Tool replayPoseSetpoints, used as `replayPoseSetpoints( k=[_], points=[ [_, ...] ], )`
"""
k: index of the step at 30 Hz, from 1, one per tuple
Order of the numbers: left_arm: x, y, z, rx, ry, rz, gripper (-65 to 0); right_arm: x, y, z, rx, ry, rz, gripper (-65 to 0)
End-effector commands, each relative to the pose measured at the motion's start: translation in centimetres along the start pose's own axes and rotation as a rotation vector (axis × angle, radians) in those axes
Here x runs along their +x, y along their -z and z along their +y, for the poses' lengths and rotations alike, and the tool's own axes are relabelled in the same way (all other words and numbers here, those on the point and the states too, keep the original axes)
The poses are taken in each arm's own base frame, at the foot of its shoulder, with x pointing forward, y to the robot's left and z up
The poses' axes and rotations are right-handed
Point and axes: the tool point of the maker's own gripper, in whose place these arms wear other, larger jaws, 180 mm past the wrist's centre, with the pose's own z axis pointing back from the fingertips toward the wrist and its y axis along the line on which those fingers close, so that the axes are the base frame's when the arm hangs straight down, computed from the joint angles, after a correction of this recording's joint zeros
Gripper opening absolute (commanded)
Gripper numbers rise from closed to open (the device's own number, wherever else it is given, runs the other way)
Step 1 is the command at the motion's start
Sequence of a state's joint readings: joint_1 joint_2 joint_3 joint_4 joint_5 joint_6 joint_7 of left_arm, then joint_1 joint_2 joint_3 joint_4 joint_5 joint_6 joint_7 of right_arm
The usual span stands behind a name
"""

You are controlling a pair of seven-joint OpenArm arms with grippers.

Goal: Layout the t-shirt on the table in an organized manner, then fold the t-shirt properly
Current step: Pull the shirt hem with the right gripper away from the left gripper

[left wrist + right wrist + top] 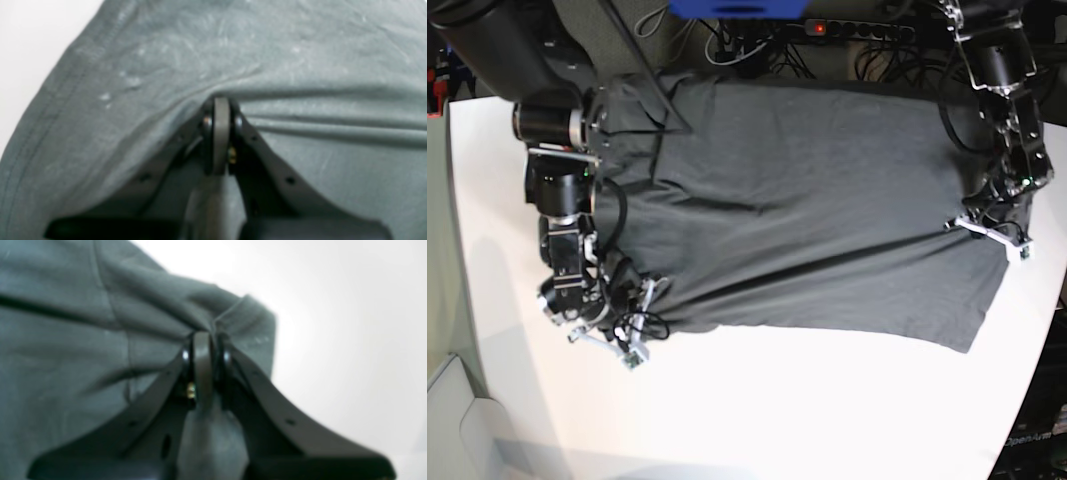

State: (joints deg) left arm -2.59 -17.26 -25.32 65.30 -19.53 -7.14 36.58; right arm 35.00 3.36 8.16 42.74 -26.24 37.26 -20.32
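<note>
The right gripper point(203, 340) has its jaws pinched on a bunched corner of the t-shirt point(807, 220), cloth gathered between them. The left gripper point(221, 103) pinches a fold likewise, creases running sideways from its jaws. Beyond both, the shirt lies spread across the table point(807, 410).

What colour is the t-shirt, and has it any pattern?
Plain dark charcoal-grey t-shirt, no pattern; clearest in the base view.

The white table point(757, 410) carries the dark grey t-shirt point(807, 220), spread wide along its far edge; the near part is bare.
</note>
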Motion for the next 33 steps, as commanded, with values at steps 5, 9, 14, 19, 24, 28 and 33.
replayPoseSetpoints(
  k=[5,9,14,19,24,28,33],
  points=[
    [-5.2,0.0,2.6,0.093,0.017,0.185,-65.0,3.4,-1.4,-3.6,-0.080,-0.025,-0.063,-63.0],
    [-5.2,0.0,2.6,0.093,0.015,0.184,-65.0,3.9,-1.8,-4.7,-0.097,-0.031,-0.069,-62.9],
    [-5.4,0.0,2.6,0.092,0.013,0.187,-65.0,4.0,-1.8,-4.8,-0.099,-0.033,-0.072,-62.9],
    [-5.2,-0.1,2.5,0.090,0.016,0.186,-65.0,6.2,-2.3,-5.8,-0.122,-0.031,-0.144,-62.9],
    [-5.5,-0.2,2.6,0.092,0.017,0.192,-65.0,7.8,-4.4,-10.6,-0.270,0.066,-0.218,-63.0],
    [-6.2,-0.4,2.9,0.097,0.017,0.205,-65.0,8.7,-5.4,-12.2,-0.303,0.111,-0.264,-63.0],
    [-6.9,-0.2,2.0,0.081,0.006,0.214,-65.0,8.3,-5.7,-12.9,-0.311,0.159,-0.273,-62.7]
  ],
)
